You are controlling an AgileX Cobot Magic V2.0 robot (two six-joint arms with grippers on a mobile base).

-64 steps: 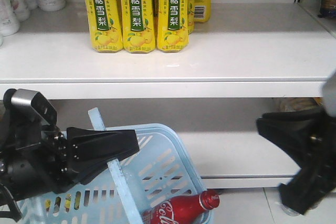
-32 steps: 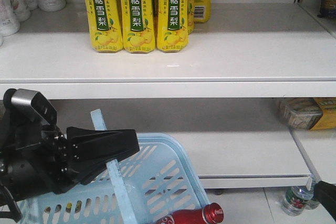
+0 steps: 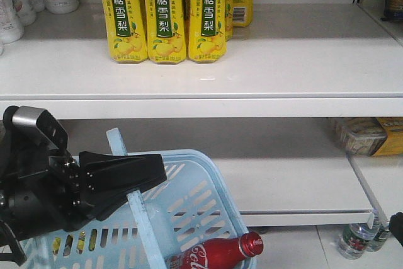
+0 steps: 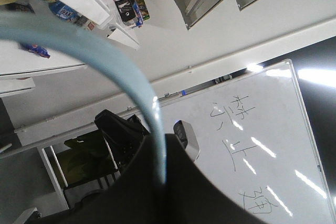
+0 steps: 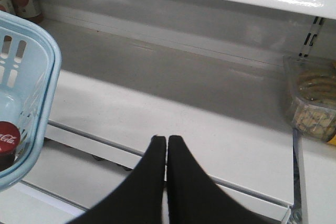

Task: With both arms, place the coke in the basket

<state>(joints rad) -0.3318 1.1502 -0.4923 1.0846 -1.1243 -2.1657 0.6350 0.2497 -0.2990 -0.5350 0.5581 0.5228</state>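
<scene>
The coke (image 3: 214,254) lies inside the basket (image 3: 208,203), so placement appears complete: the left gripper (image 3: 135,177) clamps the basket handle (image 3: 135,209), while the right gripper (image 5: 167,145) is closed and empty.

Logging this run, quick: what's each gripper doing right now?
Left gripper: shut on the light blue plastic basket's swing handle.
Right gripper: shut, holding nothing.

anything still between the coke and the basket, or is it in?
Nothing visible in the way. The coke already lies inside the basket, neck resting over the rim. The left gripper is shut on the basket handle; the right gripper is shut, empty and clear of both.
</scene>
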